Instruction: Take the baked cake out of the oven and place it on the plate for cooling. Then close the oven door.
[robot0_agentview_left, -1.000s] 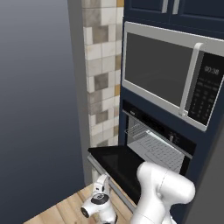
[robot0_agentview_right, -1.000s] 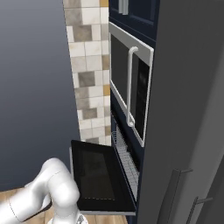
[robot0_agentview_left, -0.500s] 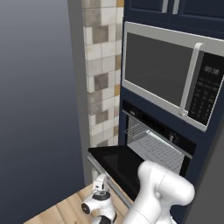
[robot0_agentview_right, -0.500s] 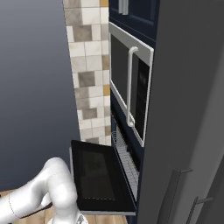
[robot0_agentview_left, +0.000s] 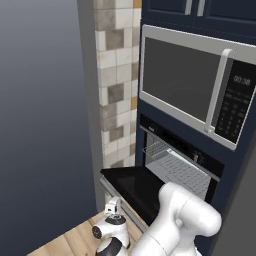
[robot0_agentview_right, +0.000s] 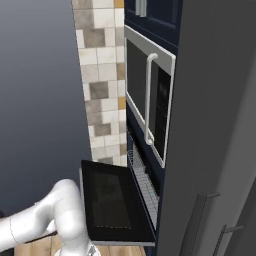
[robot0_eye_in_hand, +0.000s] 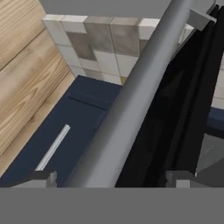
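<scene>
- My gripper (robot0_eye_in_hand: 109, 177) hangs low, below the front edge of the dropped oven door (robot0_agentview_left: 135, 186), with its fingers spread wide and nothing between them but the door's handle (robot0_eye_in_hand: 131, 100) running across the gap.
- I judge I am down here to get under that bar and lift the door shut, which is why the fingertips (robot0_eye_in_hand: 41, 177) straddle the bar rather than clamp it; I cannot tell whether either one touches it.
- The oven (robot0_agentview_left: 180, 165) stands open, its door lying flat and level, black glass facing up.
- The left base view looks into the cavity and shows a wire rack (robot0_agentview_left: 175, 165) with no cake on it that I can make out. My wrist sits low, beside the door's front corner.
- The right base view shows the door (robot0_agentview_right: 112, 200) from the side, sticking straight out from the cabinet, my arm bent in front of it.
- The hand view alone gives the handle close up, plus a dark blue drawer front (robot0_eye_in_hand: 57, 131) with a small pull (robot0_eye_in_hand: 52, 148) beneath, and wood floor (robot0_eye_in_hand: 26, 65).
- Cake and plate: I cannot place either.
</scene>
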